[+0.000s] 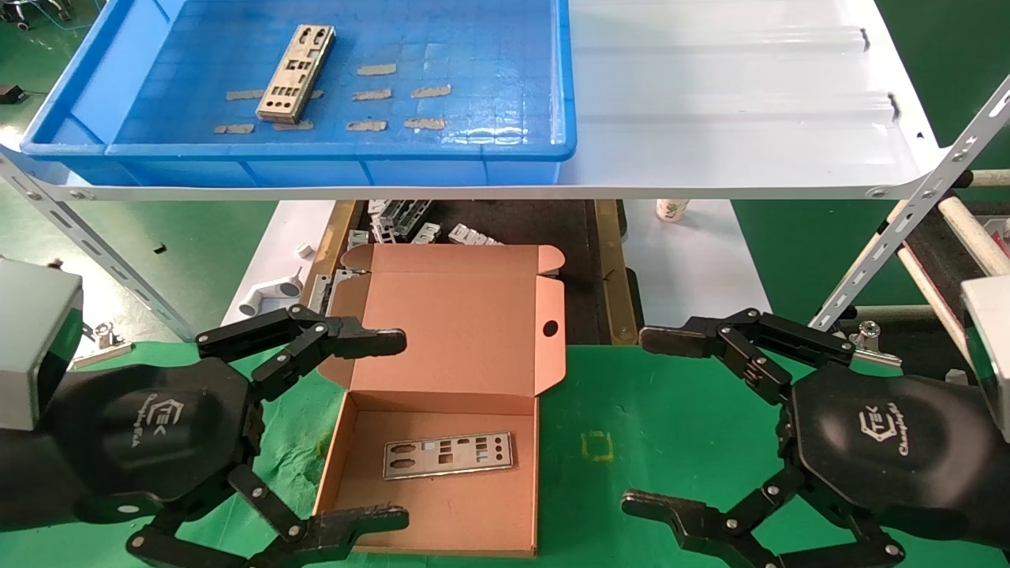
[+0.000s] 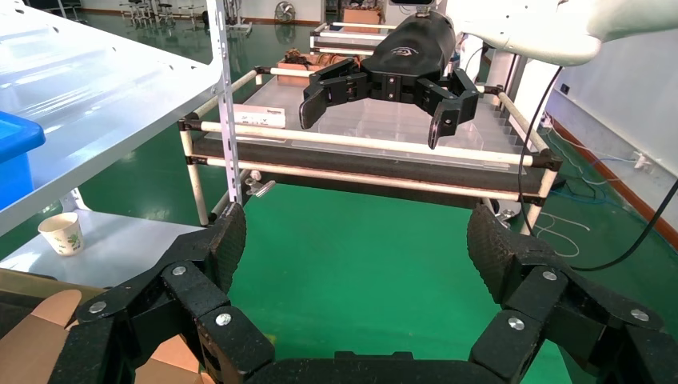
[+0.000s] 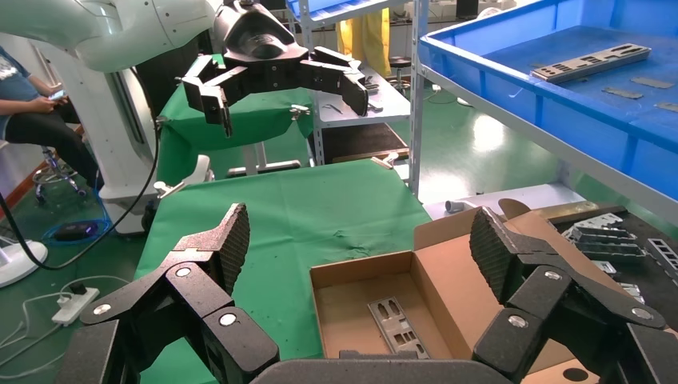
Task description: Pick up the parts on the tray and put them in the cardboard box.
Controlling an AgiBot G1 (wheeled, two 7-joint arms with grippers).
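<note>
One silver punched part (image 1: 295,72) lies in the blue tray (image 1: 331,150) on the white shelf; it also shows in the right wrist view as part (image 3: 590,63) in the tray (image 3: 512,80). Another part (image 1: 448,455) lies flat on the floor of the open cardboard box (image 1: 371,442), seen too as part (image 3: 396,326) in the box (image 3: 344,312). My left gripper (image 1: 394,430) hovers open at the box's left side. My right gripper (image 1: 649,422) stands open to the right of the box, over green cloth. Both are empty.
Grey tape scraps (image 1: 394,95) dot the tray floor. Chunky metal brackets (image 1: 410,225) lie on a dark surface behind the box lid. A paper cup (image 1: 671,209) stands under the shelf. Slanted shelf struts (image 1: 899,229) rise at the right.
</note>
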